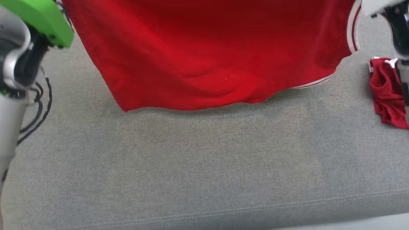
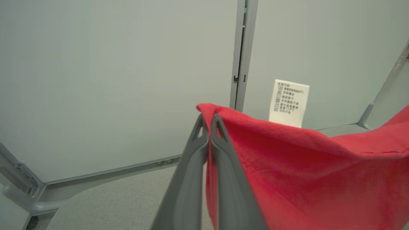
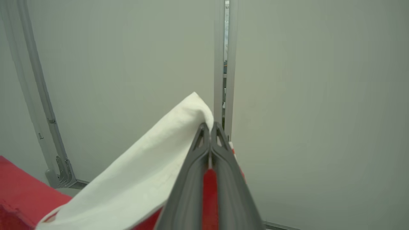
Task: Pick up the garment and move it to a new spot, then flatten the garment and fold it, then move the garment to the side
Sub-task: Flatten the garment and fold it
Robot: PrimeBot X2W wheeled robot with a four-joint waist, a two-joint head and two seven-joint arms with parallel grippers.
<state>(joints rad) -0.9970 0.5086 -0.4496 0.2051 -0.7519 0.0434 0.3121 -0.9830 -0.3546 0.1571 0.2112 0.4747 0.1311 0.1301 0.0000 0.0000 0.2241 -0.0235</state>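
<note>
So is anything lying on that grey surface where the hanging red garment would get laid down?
Nothing visible. The grey surface below the red garment is bare; a small crumpled red cloth lies well off to the right, clear of the landing spot.

the head view is bright and evenly lit by soft, diffuse light, with no glare. the red garment [image 1: 204, 57] darkens toward 12 o'clock and is brightest near its lower hem, where it throws a soft-edged shadow onto the grey padded surface [image 1: 204, 166]. the green cover [image 1: 41, 19] at 10 o'clock is close to the lens and blurred. in the left wrist view the pale wall panels [image 2: 111, 80] look flat and shadowless. the frame rails [image 2: 241, 51] lean and bow toward the corners, the left gripper [image 2: 209, 117] softens toward 6 o'clock, and the printed tag [image 2: 289, 103] is slightly soft. in the right wrist view the white trim [image 3: 153, 159] is close to washed out.
</note>
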